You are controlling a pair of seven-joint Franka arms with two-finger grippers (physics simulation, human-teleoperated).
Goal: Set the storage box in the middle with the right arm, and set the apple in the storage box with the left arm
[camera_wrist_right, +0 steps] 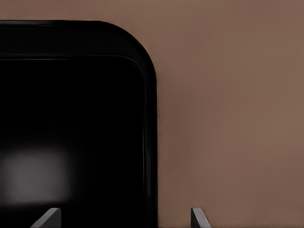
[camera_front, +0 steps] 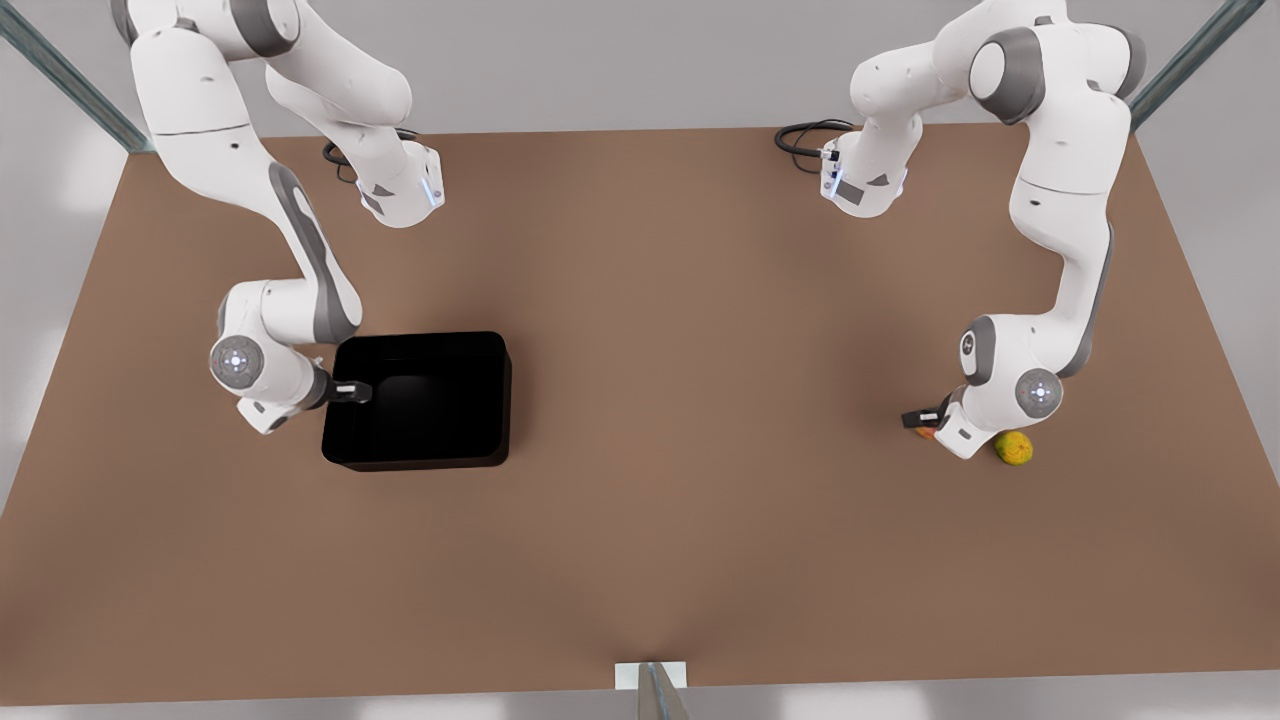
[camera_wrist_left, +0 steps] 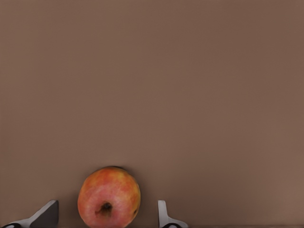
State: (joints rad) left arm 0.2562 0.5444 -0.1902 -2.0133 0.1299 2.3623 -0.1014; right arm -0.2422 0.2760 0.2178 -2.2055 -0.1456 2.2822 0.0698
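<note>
The storage box point(camera_front: 418, 461), a large black low-walled tub, sits on the table toward the front view's left. My right gripper point(camera_front: 352, 391) is at the box's edge on that side, open, with one finger on either side of the box wall point(camera_wrist_right: 150, 142); its fingertips point(camera_wrist_right: 197, 217) stand wide apart. The apple point(camera_wrist_left: 109, 198), red-orange and round, lies on the table at the front view's right, showing there as a small orange sliver point(camera_front: 926, 433). My left gripper point(camera_front: 920, 420) is open and low around it, the apple lying between the fingers point(camera_wrist_left: 165, 214).
A yellow-green round fruit point(camera_front: 1013, 448) lies just beyond the left arm's wrist, toward the front view's right. The brown table point(camera_front: 700, 300) stretches bare between the box and the apple.
</note>
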